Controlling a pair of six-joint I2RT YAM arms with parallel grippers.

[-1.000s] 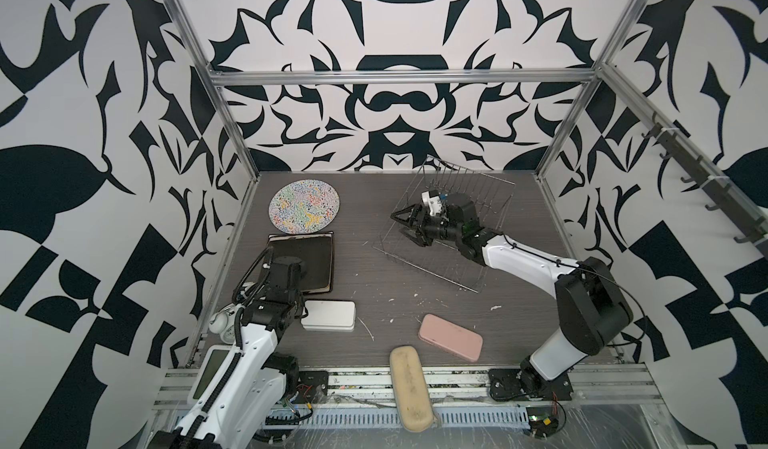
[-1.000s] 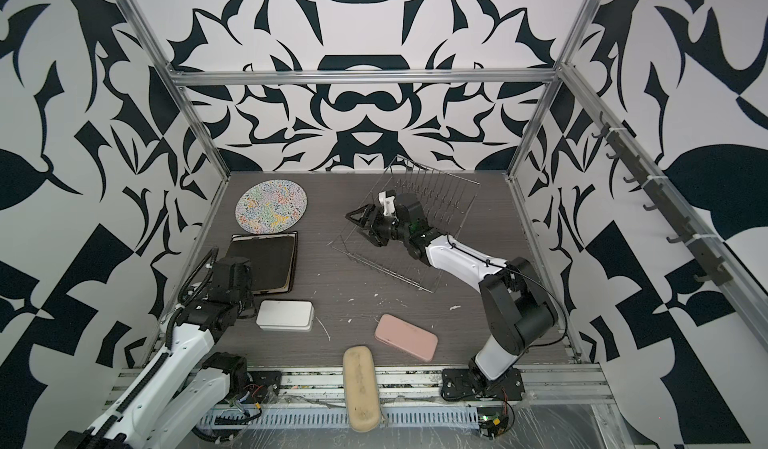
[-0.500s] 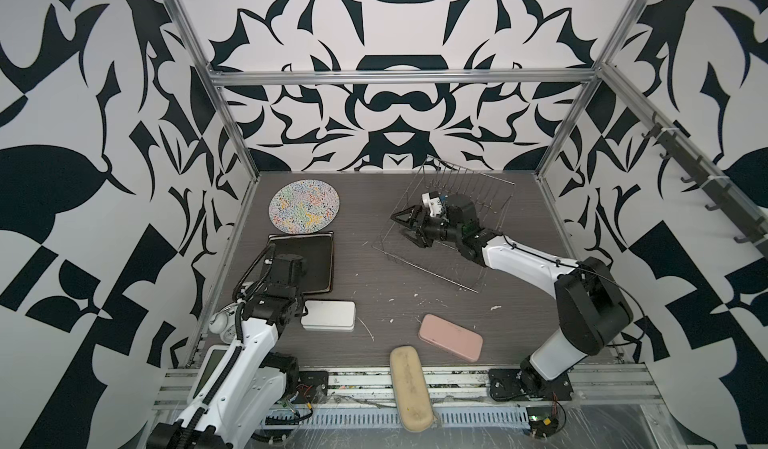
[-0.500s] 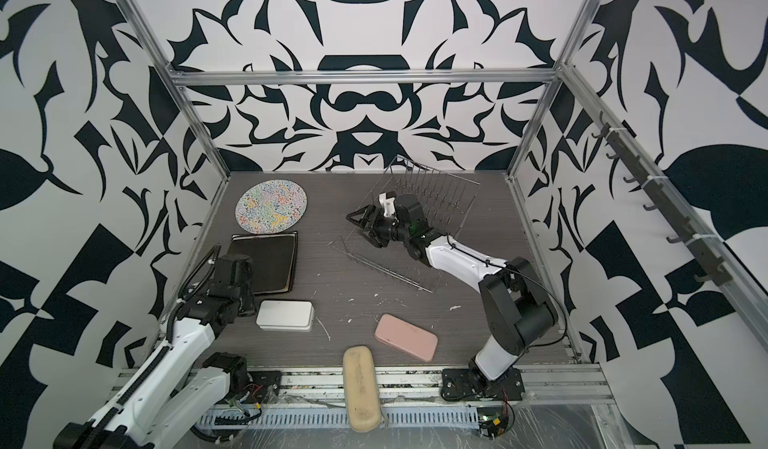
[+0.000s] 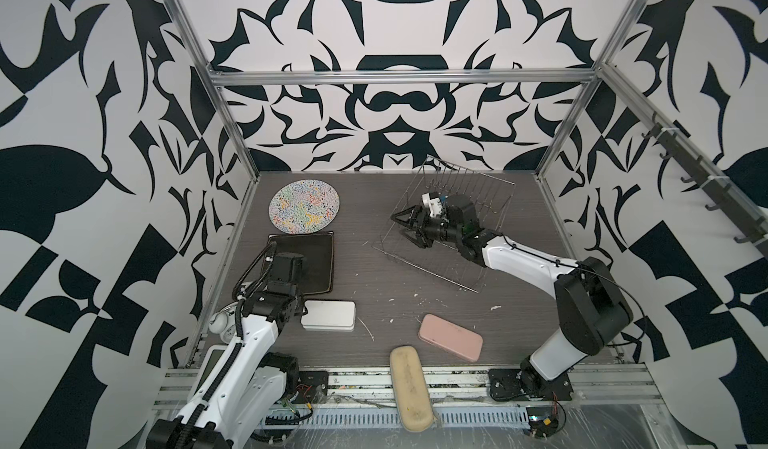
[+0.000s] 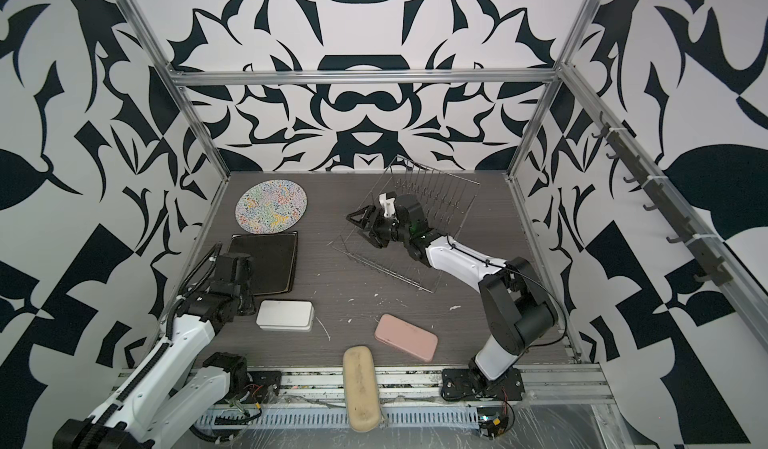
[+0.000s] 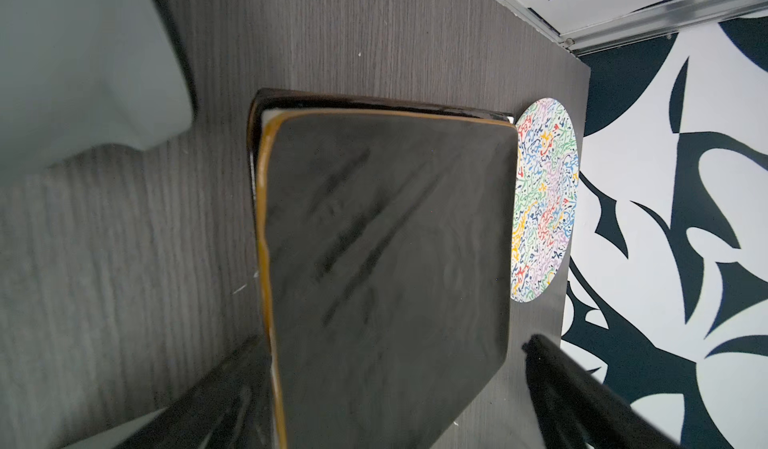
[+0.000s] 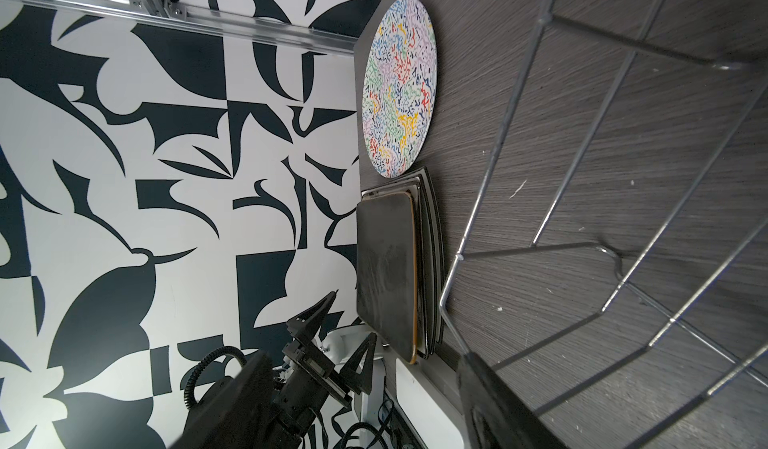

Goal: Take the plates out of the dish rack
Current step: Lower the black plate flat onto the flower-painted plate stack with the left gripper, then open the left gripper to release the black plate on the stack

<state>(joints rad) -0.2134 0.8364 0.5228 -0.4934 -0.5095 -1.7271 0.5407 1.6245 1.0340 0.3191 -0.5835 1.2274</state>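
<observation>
We see that the left gripper (image 8: pixel 354 315) has spread its jaws the last bit wider over the stack of square plates (image 5: pixel 320 256) — a slight change — and its wrist now sits a touch higher in both top views (lifted or pushed farther back, we cannot tell).

Shiny metal wire dish rack (image 5: pixel 484 202), matt wood-grain worktop (image 5: pixel 395 276), matt black square plate (image 7: pixel 386 260) with glossy amber rim, smooth round plate (image 5: pixel 304 207), satin-smooth tin (image 5: pixel 329 316).
</observation>
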